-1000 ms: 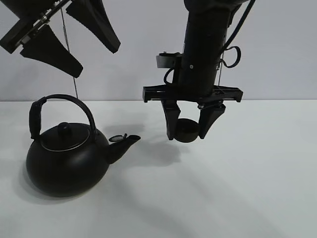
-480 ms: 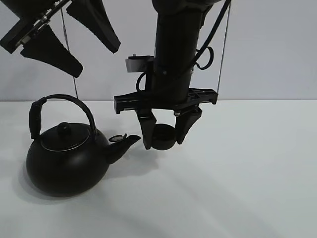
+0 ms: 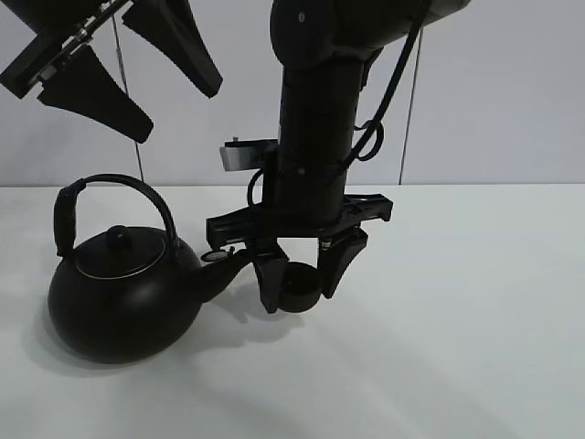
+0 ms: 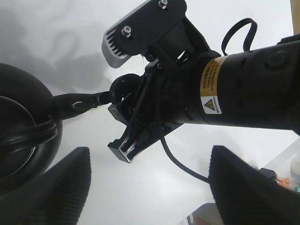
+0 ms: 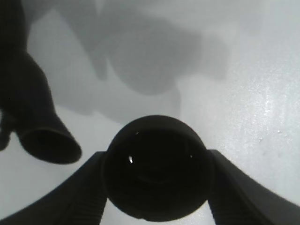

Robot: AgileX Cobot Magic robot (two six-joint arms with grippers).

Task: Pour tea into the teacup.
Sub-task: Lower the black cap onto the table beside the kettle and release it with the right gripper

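The right hand [image 3: 297, 297] hangs low over the white desk [image 3: 457, 320] with its two black, wedge-shaped fingers [image 5: 75, 197] pinching the teacup [image 3: 300, 285] from opposite sides. The teacup is a small, round, matte-black bowl without a handle. It sits upright between the fingers, mouth upward, and the right wrist view looks straight down into its dark hollow, where a couple of faint glints show on the inner wall. It is just beside the tip of the kettle's spout [image 3: 224, 270], on the side away from the kettle's body. Its base is clear of the desk.

The kettle [image 3: 123, 302] stands on the desk at the left of the high view. It is squat and rounded, with a dull black finish, a thin bright ring around its lid, a round knob on top and a tall arched handle with a thicker grip on one side. The short spout tapers toward the teacup and carries a small round flap at its tip.

The left hand [image 3: 176, 112] is raised well above the kettle, its broad black fingers spread wide with nothing between them. The desk surface is smooth and pale, with soft grey shadows under the kettle and the right arm.
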